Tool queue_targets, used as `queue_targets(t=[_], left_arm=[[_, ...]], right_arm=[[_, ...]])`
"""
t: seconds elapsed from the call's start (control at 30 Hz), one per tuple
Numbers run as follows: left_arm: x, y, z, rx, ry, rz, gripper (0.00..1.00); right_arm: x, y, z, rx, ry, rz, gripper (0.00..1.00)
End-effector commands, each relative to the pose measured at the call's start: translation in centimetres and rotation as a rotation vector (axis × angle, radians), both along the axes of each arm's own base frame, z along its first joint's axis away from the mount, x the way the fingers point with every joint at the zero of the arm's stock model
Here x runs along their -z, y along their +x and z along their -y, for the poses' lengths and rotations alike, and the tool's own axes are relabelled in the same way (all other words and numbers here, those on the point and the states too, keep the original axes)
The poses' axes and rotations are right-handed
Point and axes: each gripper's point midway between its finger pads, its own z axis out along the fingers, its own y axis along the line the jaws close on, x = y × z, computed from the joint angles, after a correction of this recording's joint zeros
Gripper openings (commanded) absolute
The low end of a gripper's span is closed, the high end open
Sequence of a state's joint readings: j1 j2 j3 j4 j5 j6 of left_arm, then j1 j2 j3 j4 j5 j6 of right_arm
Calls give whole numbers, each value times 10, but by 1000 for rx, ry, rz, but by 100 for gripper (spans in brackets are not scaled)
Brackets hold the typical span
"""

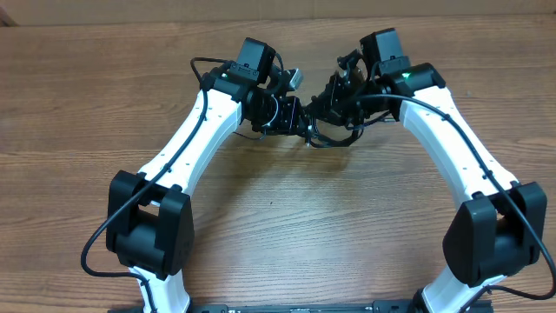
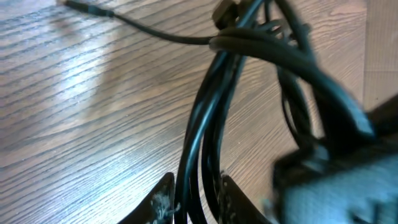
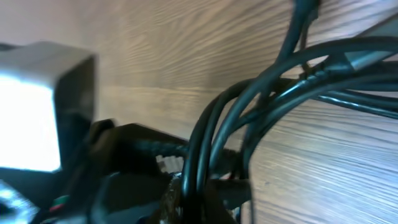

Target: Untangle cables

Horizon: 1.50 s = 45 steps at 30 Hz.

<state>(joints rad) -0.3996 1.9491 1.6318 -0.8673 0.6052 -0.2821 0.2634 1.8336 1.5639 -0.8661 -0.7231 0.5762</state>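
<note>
The cables (image 1: 328, 132) are a small tangle of thin black cords at the table's far middle, held between both grippers. My left gripper (image 1: 300, 116) is closing on several strands, which run up between its fingers in the left wrist view (image 2: 198, 140). One loose strand ends in a plug (image 2: 87, 7) in the air above the wood. My right gripper (image 1: 334, 104) is shut on the other side of the bundle; in the right wrist view the cords (image 3: 214, 137) pass between its fingers (image 3: 205, 196). The two grippers are nearly touching.
The wooden table (image 1: 278, 226) spreads in front of the arms. The left gripper's body (image 3: 37, 106) fills the left part of the right wrist view. The right gripper's body (image 2: 336, 180) shows blurred at the right of the left wrist view.
</note>
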Motion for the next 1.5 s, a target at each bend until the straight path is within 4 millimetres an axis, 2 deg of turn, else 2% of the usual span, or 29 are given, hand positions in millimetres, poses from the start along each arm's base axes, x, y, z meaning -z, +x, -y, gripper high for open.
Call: queue_targets(t=[0.0, 0.2, 0.33, 0.53, 0.67, 0.77, 0.9, 0.93, 1.07, 1.1, 1.17, 1.33, 1.47], left_arm=[[13, 0, 1, -5, 46, -14, 22], [14, 0, 1, -5, 48, -15, 19], [22, 2, -12, -35, 125, -9, 4], [32, 3, -30, -63, 232, -3, 4], [33, 7, -34, -7, 254, 52, 4], [33, 7, -36, 16, 256, 68, 4], [33, 9, -38, 54, 265, 97, 4], [33, 9, -39, 71, 267, 109, 4], [33, 11, -42, 130, 274, 151, 4], [33, 12, -42, 146, 276, 163, 4], [33, 13, -46, 159, 282, 176, 4], [27, 28, -68, 97, 268, 181, 4], [7, 29, -73, 116, 176, 216, 4]], right_arm=[[-34, -1, -6, -62, 185, 24, 4], [-45, 13, 9, -7, 245, 15, 4], [-56, 29, 16, 49, 289, 32, 4], [-64, 43, 27, 100, 312, 55, 4], [-67, 54, 40, 141, 316, 77, 4], [-64, 62, 56, 189, 292, 86, 4], [-47, 74, 83, 285, 187, 105, 4], [-37, 75, 92, 318, 128, 94, 4], [2, 60, 115, 371, -98, 23, 4], [16, 49, 122, 381, -189, -17, 4], [29, 34, 128, 372, -279, -69, 4], [40, 3, 113, 240, -351, -117, 4], [42, -9, 100, 166, -368, -122, 6]])
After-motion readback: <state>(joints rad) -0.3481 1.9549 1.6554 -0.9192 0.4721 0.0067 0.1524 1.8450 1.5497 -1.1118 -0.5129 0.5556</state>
